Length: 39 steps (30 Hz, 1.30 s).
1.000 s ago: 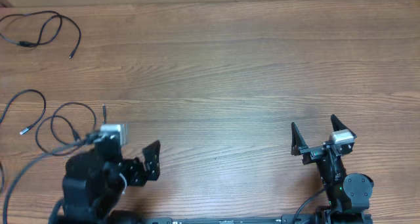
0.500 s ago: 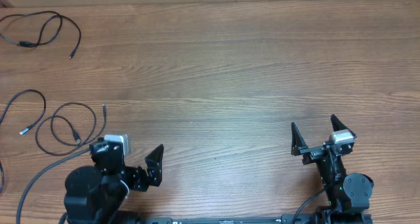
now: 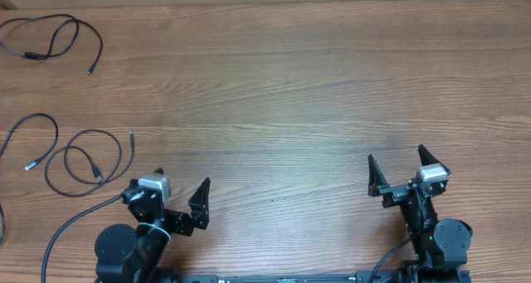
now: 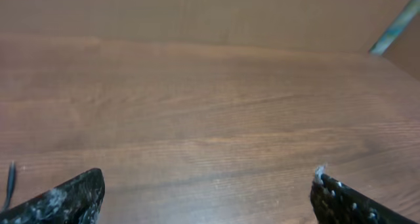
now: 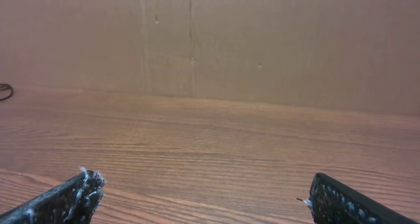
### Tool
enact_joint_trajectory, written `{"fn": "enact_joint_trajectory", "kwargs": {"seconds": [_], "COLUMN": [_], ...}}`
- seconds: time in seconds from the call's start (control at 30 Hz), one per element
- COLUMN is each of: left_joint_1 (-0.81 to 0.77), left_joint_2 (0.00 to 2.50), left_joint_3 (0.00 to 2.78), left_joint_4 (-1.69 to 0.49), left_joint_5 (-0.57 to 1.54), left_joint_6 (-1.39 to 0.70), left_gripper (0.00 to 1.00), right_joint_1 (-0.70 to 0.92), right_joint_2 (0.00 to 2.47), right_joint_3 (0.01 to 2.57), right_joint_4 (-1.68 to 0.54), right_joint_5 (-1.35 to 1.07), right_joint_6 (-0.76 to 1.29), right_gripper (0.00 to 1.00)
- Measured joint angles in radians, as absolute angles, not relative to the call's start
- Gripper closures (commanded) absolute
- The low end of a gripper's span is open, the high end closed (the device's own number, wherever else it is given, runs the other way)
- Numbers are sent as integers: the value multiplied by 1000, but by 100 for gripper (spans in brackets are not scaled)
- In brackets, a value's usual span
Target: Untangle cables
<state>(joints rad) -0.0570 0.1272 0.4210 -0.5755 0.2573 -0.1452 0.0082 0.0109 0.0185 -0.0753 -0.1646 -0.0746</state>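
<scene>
Wood-grain table [image 3: 290, 84] fills my views, and the cables [image 3: 87, 132] lie on it in three separate pieces, all to the outer side of the left gripper [image 3: 181, 183]. A looped one is nearest it, a curved strand lies just past that, and a third is well beyond, toward the far corner. I see none crossing another, so I judge the sorting mostly done. The left gripper is at the near edge, fingers [image 4: 62, 199] spread wide with nothing between them, which I read as still moving back to rest, clear of the cords. The right gripper [image 3: 398, 160], well apart from the left gripper, also has parted, empty fingers.
</scene>
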Motion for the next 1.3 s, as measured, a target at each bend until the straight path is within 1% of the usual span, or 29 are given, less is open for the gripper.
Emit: {"fn": "enact_joint_trajectory", "kwargs": {"seconds": [0.27, 0.5, 0.7, 0.87, 1.07, 1.23, 1.3], "left_joint_1": [-57, -57, -57, -57, -57, -57, -57], "left_joint_2": [21, 16, 15, 15, 15, 13, 14], "left_joint_3": [302, 229, 117, 31, 12, 10, 9], "left_joint_4": [-418, -284, -47, 100, 99, -40, -60], "left_joint_5": [289, 296, 297, 296, 249, 200, 182], "left_joint_6": [-78, -70, -67, -68, -68, -69, -71], "left_gripper": [0, 0, 1, 0, 0, 0, 1], "right_joint_1": [8, 8, 8, 8, 8, 8, 8], "right_joint_2": [11, 11, 11, 11, 11, 11, 11], "right_joint_3": [19, 19, 19, 19, 19, 19, 19], "right_joint_4": [-75, -76, -75, -75, -75, -75, -75], "right_joint_5": [-165, -165, -165, -165, -165, -165, -165], "right_joint_6": [-75, -75, -75, -75, -75, -75, -75], "right_gripper": [0, 0, 0, 0, 0, 0, 0]}}
